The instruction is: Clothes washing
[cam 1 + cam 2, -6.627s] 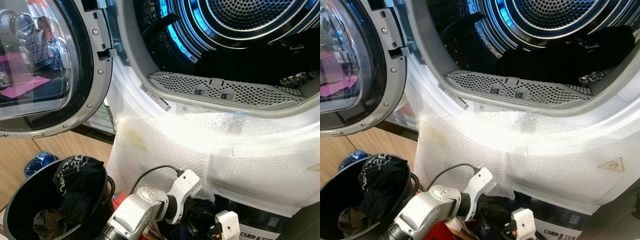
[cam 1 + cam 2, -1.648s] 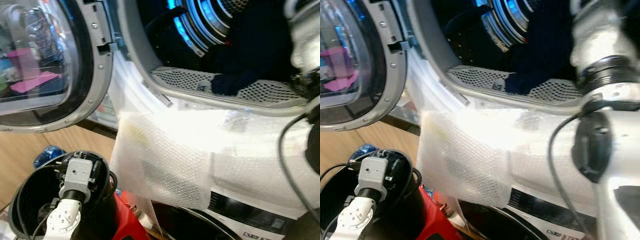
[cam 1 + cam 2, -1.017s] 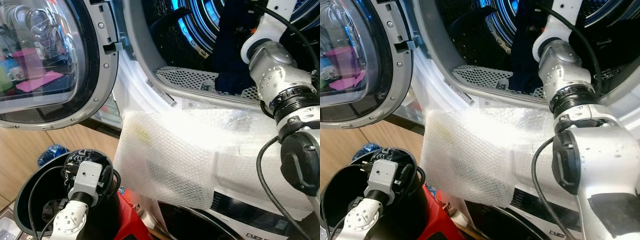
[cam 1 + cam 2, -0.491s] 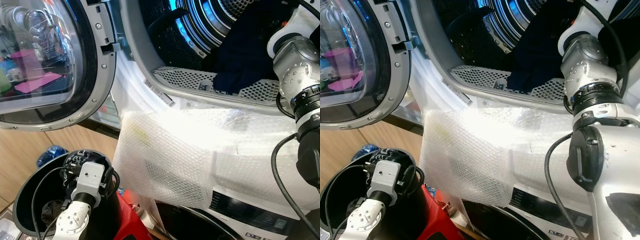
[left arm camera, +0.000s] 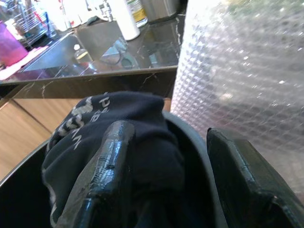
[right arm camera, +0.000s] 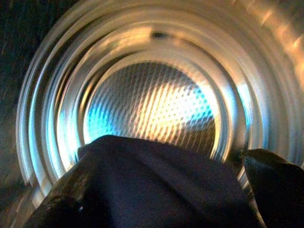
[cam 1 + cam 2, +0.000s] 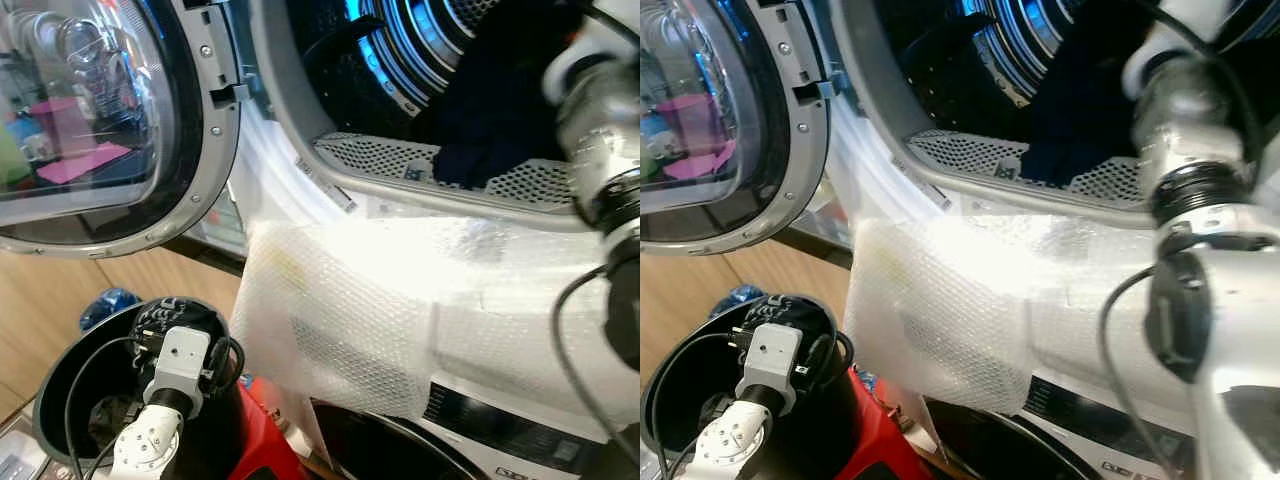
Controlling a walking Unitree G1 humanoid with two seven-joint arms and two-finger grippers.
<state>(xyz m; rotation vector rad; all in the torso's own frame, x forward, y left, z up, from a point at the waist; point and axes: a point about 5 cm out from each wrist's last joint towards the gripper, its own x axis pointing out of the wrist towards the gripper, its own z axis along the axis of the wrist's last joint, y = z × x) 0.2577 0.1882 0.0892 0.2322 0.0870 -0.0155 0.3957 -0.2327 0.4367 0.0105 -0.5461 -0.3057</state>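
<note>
since the look six seconds back, the right arm [image 7: 1200, 200] has risen from below the machine and now reaches into the drum mouth, and the left arm [image 7: 160, 420] has moved over to the bin, where it was not before. the dark garment [image 7: 500, 110] that lay inside the drum now hangs down over the perforated lip [image 7: 400, 160] at the front edge of the opening.

in the right wrist view the right gripper [image 6: 161, 190] has its two black fingers [image 6: 270, 185] spread wide apart with a dark cloth [image 6: 156, 180] bunched between them, filling the gap; whether the fingers actually pinch it i cannot tell. beyond it the perforated drum back [image 6: 152, 114] glows blue and amber.

the left gripper [image 5: 166, 180] hovers at the rim of the black bin [image 7: 60, 380], fingers [image 5: 109, 166] spread open, one finger lying against a black printed garment [image 5: 109, 123] that drapes over the bin's rim on the side nearest the machine. just beside that rim the bubble wrap [image 7: 350, 310] covers the machine's white front below the opening.

the round glass door [image 7: 90, 120] stands swung open at the left of the washing machine [image 7: 300, 190]. something red [image 7: 270, 440] sits low between the bin and the machine. the head views are slightly blurred.
</note>
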